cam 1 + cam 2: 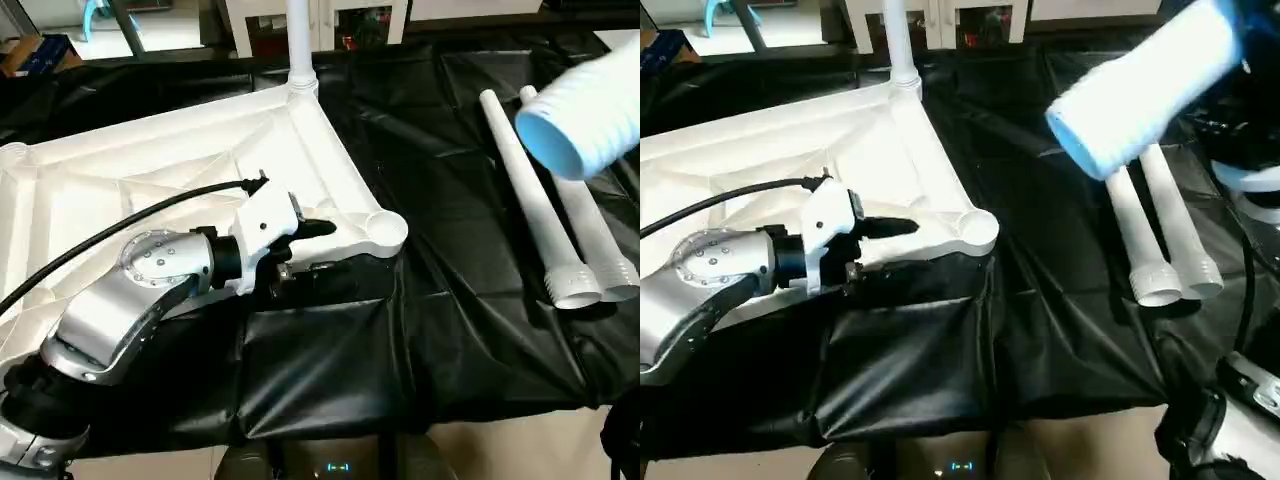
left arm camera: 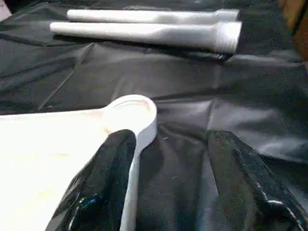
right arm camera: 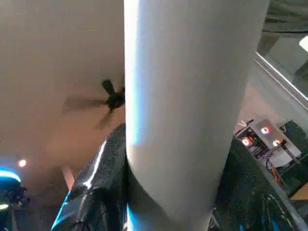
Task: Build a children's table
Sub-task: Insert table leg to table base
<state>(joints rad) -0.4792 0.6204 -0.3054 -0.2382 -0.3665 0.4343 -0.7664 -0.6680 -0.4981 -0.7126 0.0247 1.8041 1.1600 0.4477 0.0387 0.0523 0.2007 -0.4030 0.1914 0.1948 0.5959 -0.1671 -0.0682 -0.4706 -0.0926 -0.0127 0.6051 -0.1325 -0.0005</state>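
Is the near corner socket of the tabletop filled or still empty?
Empty. The near corner socket shows an open round cup with no leg in it, while the far corner socket has a leg standing upright.

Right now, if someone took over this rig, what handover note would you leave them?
Left gripper: fingers astride the top's edge by the near corner socket, still open, not yet holding it.
Right gripper: shut on a leg, lifted above the cloth.
Top lies underside up on the black cloth.
Done: one leg stands in the far corner socket.
Left: seat the held leg, then the two spare legs lying side by side on the cloth.
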